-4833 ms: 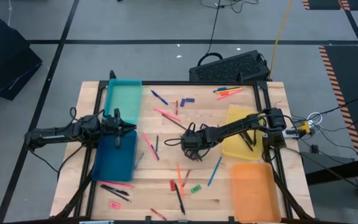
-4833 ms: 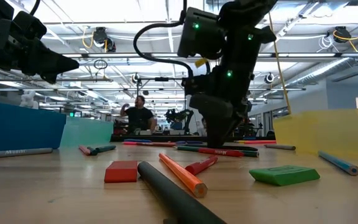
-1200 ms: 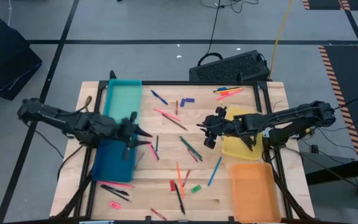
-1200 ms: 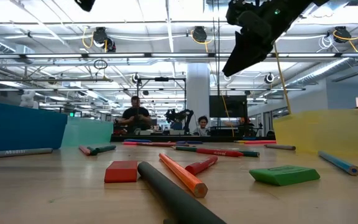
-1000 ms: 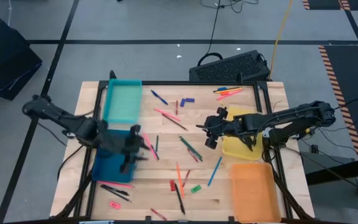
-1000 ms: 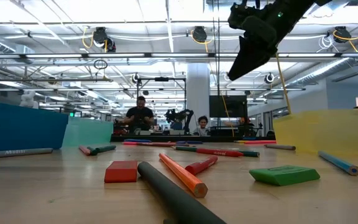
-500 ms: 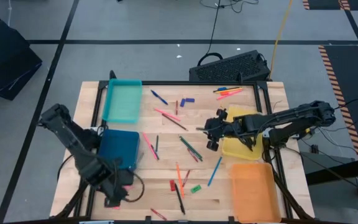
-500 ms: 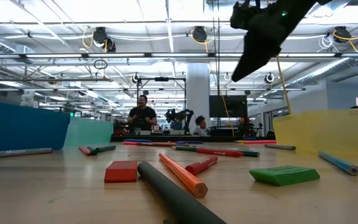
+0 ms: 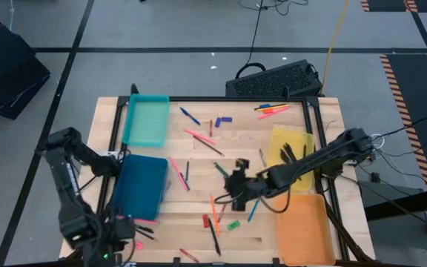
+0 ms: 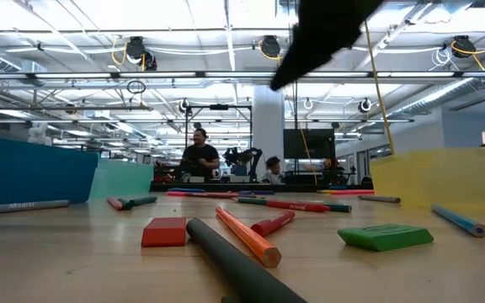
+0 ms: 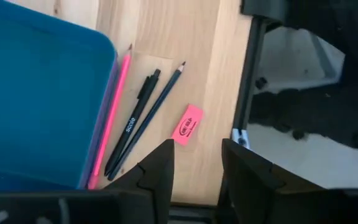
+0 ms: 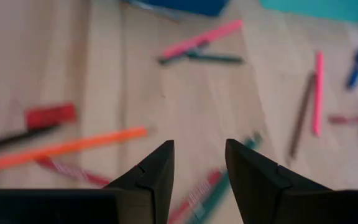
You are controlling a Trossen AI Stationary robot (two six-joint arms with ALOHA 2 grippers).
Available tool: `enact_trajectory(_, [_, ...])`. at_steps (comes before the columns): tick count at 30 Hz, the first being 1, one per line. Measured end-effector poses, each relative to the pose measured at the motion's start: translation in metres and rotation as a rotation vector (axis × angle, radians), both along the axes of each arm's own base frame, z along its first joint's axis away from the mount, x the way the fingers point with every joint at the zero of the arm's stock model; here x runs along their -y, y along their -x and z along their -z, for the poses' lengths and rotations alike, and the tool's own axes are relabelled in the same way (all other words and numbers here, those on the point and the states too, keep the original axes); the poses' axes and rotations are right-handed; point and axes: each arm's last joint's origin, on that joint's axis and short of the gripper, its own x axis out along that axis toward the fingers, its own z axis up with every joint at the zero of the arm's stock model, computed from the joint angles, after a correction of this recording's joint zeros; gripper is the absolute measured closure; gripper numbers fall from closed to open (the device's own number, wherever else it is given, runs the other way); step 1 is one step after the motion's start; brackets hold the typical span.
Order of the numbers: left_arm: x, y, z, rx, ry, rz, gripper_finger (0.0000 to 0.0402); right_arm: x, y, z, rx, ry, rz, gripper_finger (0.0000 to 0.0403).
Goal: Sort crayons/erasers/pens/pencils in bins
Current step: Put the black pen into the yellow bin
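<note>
Pens, pencils, crayons and erasers lie scattered on the wooden table between the teal bin (image 9: 147, 119), the dark blue bin (image 9: 141, 184), the yellow bin (image 9: 291, 152) and the orange bin (image 9: 302, 226). My left gripper (image 11: 196, 163) hovers open at the near left corner, above a pink eraser (image 11: 187, 124), a black pen (image 11: 132, 127) and a pink pencil (image 11: 110, 115) beside the blue bin. My right gripper (image 12: 199, 162) hovers open over the table's middle (image 9: 236, 184), above an orange stick (image 12: 67, 149) and a red eraser (image 12: 50, 116). Neither holds anything.
Dark pens lie in the yellow bin (image 9: 288, 154). A green eraser (image 10: 386, 237), a red eraser (image 10: 165, 231), an orange stick (image 10: 247, 236) and a black pen (image 10: 234, 265) lie near the front edge. A black case sits beyond the far edge. A person stands in the room behind.
My left gripper has swung from above the dark blue bin to the table's near left corner. My right gripper has risen over the table's middle. A dark pen has gone from the table's middle into the yellow bin.
</note>
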Motion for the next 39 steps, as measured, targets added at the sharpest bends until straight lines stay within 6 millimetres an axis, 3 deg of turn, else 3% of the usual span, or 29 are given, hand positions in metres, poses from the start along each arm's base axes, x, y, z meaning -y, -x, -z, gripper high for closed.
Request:
enact_trajectory(5, [0.02,0.012,0.023,0.017,-0.094,0.042,0.0263,-0.017,-0.014,-0.001,0.025,-0.012,-0.034,0.0268])
enact_trajectory(12, [0.034,0.005,0.054,0.021,-0.225,0.103,0.0263,-0.031,-0.01,-0.002,0.047,-0.048,-0.042,0.0268])
enact_trajectory(18, [0.036,-0.009,0.067,0.026,-0.265,0.105,0.0265,-0.048,-0.003,-0.004,0.059,-0.04,-0.109,0.0268])
enact_trajectory(24, [0.035,-0.022,0.08,0.036,-0.328,0.165,0.027,-0.063,-0.007,-0.019,0.125,-0.057,-0.153,0.0268])
enact_trajectory(31, [0.021,-0.013,0.109,0.047,-0.337,0.128,0.027,-0.085,-0.014,-0.018,0.12,-0.069,-0.223,0.0268])
enact_trajectory(39, [0.019,-0.012,0.125,0.027,-0.281,0.144,0.027,-0.085,-0.013,-0.018,0.119,-0.078,-0.211,0.0268])
